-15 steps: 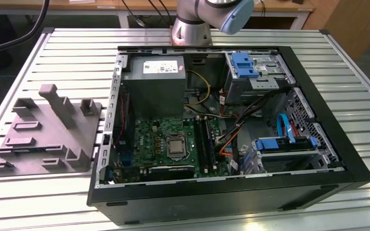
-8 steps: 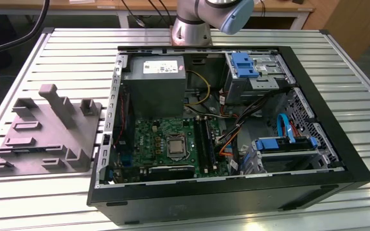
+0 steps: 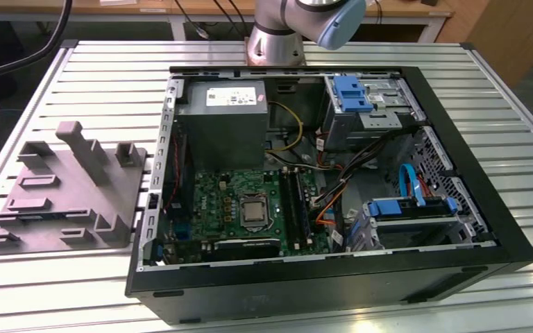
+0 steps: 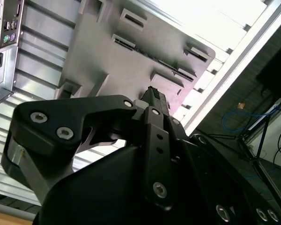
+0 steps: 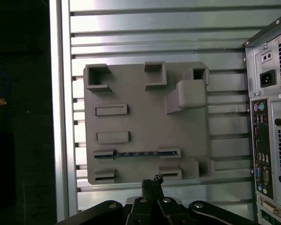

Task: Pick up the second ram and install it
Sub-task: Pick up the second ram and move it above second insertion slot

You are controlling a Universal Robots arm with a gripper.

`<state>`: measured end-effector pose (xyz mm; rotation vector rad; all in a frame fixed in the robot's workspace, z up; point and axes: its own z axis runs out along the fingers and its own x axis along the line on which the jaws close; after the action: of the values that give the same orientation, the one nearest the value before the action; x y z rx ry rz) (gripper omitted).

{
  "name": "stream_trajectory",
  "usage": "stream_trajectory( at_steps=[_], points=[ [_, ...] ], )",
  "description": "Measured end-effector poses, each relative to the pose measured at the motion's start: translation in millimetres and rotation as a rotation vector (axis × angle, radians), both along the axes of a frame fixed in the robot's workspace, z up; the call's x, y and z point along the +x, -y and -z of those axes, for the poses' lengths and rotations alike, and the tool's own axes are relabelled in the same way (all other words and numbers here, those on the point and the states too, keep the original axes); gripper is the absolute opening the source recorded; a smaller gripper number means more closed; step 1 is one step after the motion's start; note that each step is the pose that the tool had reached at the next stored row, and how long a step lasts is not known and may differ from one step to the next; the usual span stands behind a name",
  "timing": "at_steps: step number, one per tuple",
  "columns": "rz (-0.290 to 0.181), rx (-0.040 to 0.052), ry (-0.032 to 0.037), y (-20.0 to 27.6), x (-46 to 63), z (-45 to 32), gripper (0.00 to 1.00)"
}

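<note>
"Grey moulded tray (image 5: 145,108), flat on the slatted metal counter (image 5: 154,37) — is that where the second ram sits?"

"Yes. The second ram (image 5: 136,153) stands on its edge in the tray. It is a thin dark strip bridging two slotted holders, one row in from the tray edge under the claw."

"And the claw?"

"In the first wrist view the claw (image 5: 152,181) hangs above that edge of the tray, near the ram's row but apart from it. Its fingertips are pressed together and grip nothing."

"Does the second wrist view agree?"

"It does. The black fingers (image 4: 154,101) come to one closed tip over the tray."

"Where is the computer?"

"In the exterior view the open black case (image 3: 341,281) lies on its side on the counter, just beside the tray, on the exterior view's right of it. Inside, the green motherboard (image 3: 220,201) faces up, with long black socket strips (image 3: 291,198) beside the processor socket (image 3: 250,208)."

"Anything in those strips?"

"I cannot tell — they are too dark and narrow."

"And the arm?"

"Its silver base (image 3: 271,41) stands on the counter at the far side of the case."
</note>
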<state>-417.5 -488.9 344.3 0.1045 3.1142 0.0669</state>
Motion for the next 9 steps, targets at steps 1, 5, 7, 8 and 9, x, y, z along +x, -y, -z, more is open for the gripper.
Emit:
stream_trajectory(
  at_steps=[1,5,7,8,9],
  points=[
    [-0.007,-0.0001,-0.0002,0.0,0.0,0.4,0.1],
    [-0.08,-0.0001,-0.0002,0.0,0.0,4.7,0.1],
    [-0.117,-0.0002,-0.0002,0.0,0.0,6.3,0.1],
    [-0.135,-0.0002,-0.0002,0.0,0.0,7.0,0.1],
    [-0.153,-0.0002,-0.0002,0.0,0.0,7.8,0.1]
  ],
)
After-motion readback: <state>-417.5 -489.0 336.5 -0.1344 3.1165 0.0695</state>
